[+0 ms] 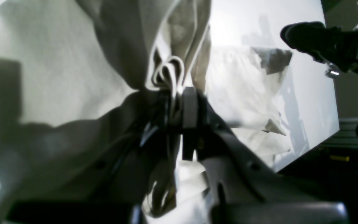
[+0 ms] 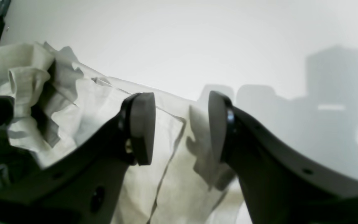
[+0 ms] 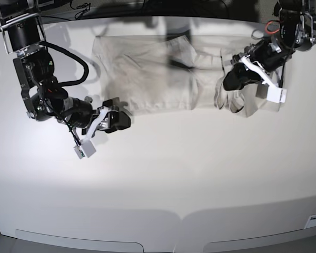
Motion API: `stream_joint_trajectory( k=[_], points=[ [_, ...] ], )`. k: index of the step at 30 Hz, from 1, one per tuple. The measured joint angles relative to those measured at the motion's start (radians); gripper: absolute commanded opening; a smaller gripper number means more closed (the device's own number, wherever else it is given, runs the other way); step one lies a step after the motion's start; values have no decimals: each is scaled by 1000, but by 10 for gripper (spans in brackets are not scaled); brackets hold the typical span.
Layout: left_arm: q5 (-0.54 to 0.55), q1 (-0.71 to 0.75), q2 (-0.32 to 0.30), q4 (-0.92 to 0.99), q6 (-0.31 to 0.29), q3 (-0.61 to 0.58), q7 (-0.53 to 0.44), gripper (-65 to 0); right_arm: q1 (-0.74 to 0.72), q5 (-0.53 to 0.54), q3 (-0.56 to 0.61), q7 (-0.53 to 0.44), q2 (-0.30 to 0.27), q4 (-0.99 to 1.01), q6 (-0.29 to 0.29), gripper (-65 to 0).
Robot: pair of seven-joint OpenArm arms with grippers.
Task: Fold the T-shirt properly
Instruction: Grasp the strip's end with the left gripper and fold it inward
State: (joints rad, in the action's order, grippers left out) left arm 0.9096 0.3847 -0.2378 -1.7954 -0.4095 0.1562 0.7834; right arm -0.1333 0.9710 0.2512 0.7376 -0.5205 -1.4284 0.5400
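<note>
The pale grey-beige T-shirt (image 3: 158, 79) lies spread across the far middle of the white table (image 3: 200, 174). My left gripper (image 3: 227, 83) is shut on a bunched fold of the shirt's right part. In the left wrist view the gathered hems (image 1: 169, 71) stick up from between its closed fingers (image 1: 190, 105). My right gripper (image 3: 121, 120) is open and empty, just off the shirt's near left corner. In the right wrist view its two pads (image 2: 141, 124) frame a flat hemmed edge of the shirt (image 2: 172, 168), with crumpled cloth (image 2: 26, 81) further off.
The table's right edge (image 1: 331, 137) drops to dark floor and metal framing. The right arm's gripper (image 1: 318, 39) shows as a dark shape at the top right of the left wrist view. Cables run along the arm on the base view's left (image 3: 73, 63).
</note>
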Motion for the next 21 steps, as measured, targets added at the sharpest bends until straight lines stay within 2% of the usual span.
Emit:
stream_joint_trajectory(
  k=[2,3,4,6,7,15,18,21],
  points=[
    [14,-8,-1,0,-4,0,-9,-356,0,0,0,0,0,0,0,-366],
    [28,-8,0,0,-21,1,-10,-296,0,0,0,1,0,0,0,-366],
    [45,-8,-1,0,-56,1,10,-268,0,0,0,3,0,0,0,-366],
    [103,-3,-6,0,-112,0,47,-259,0,0,0,4,0,0,0,-366],
    [128,-2,-10,0,-119,0,47,-259,0,0,0,3,0,0,0,-366],
    [130,-3,-106,0,-126,1,83,-259,0,8,0,18,0,0,0,-366],
    [51,-3,-132,0,-126,1,70,-259,0,77,0,88,-1,0,0,-366],
    [-48,-3,-134,0,-126,23,53,-259,0,126,0,142,-21,-3,4,-366]
  ],
)
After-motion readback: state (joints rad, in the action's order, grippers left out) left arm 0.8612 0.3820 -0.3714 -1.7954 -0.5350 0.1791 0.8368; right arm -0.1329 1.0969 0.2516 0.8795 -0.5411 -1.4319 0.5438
